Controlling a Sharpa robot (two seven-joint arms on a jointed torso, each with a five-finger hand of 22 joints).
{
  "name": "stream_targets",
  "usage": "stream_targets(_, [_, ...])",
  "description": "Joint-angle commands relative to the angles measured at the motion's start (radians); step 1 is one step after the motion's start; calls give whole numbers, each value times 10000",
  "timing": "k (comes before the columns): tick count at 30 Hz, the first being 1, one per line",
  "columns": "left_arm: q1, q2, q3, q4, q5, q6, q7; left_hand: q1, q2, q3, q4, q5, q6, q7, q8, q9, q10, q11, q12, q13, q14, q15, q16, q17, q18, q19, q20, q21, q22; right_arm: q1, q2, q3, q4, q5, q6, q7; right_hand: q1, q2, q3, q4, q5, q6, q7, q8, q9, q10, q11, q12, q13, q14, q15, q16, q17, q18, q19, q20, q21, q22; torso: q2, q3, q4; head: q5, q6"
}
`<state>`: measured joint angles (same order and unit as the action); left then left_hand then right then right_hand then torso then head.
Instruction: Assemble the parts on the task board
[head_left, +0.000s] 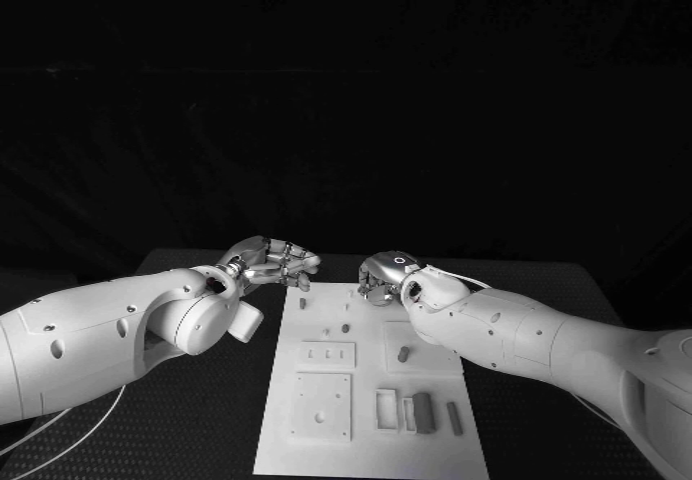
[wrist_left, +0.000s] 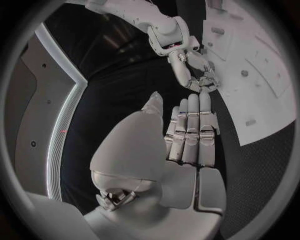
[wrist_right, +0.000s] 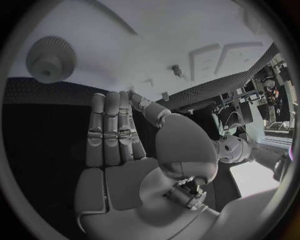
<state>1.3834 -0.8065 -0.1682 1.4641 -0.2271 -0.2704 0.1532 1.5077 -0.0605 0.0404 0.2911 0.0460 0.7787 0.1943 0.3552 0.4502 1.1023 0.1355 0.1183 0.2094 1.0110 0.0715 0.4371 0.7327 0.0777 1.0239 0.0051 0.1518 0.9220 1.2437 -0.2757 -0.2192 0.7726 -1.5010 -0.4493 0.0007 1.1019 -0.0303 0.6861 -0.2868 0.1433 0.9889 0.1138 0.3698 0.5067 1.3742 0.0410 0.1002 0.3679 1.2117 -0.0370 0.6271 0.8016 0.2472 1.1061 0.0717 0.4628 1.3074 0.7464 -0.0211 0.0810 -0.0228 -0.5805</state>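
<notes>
Black table (head_left: 173, 420) bears the white task board (head_left: 368, 450).

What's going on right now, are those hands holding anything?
Left hand open, empty, at the task board's far left corner. Right hand open, empty, over the far edge. Parts untouched. Nothing in the way.

Both white arms reach in toward the table's far edge. The left hand (head_left: 274, 262) hangs with its fingers (wrist_left: 194, 125) straight, together, holding nothing. The right hand (head_left: 384, 276) likewise: fingers (wrist_right: 109, 130) extended side by side, nothing held.
</notes>
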Motion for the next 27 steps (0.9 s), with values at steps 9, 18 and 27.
stream_targets(9, [106, 36, 9, 17, -45, -45, 122, 20, -37, 43, -7, 36, 3, 53, -73, 20, 57, 51, -73, 14, -3, 60, -69, 22, 77, 1, -75, -60, 12, -5, 156, 341, 24, 170, -378, 150, -10, 37, 78, -6, 51, -18, 105, -114, -128, 62, -6, 30, 21, 91, 9, 43, 10, 146, 55, 7, 63, 262, 139, -65, 178, -33, 29])
stream_targets(18, [109, 71, 9, -10, -45, -46, 123, 21, -39, 39, -5, 36, 5, 53, -77, 23, 64, 51, -87, 20, -1, 61, -77, 32, 63, 6, -87, -70, 15, -7, 186, 350, -1, 175, -114, 118, -11, 39, 82, -3, 50, -18, 106, -116, -123, 62, -5, 26, 33, 91, 8, 44, 10, 146, 53, 6, 76, 261, 139, -57, 152, 1, -4])
stream_targets(27, [112, 23, 9, -36, -45, -49, 126, 21, -39, 36, -5, 36, 7, 53, -80, 26, 70, 51, -98, 25, 1, 61, -83, 40, 51, 9, -97, -78, 17, -6, -109, 348, 227, 217, 26, 28, -24, 31, 82, -2, 48, -32, 113, -128, -118, 51, 0, 12, 48, 82, 11, 40, 8, 146, 37, 8, 89, 259, 131, -61, 133, 19, -3])
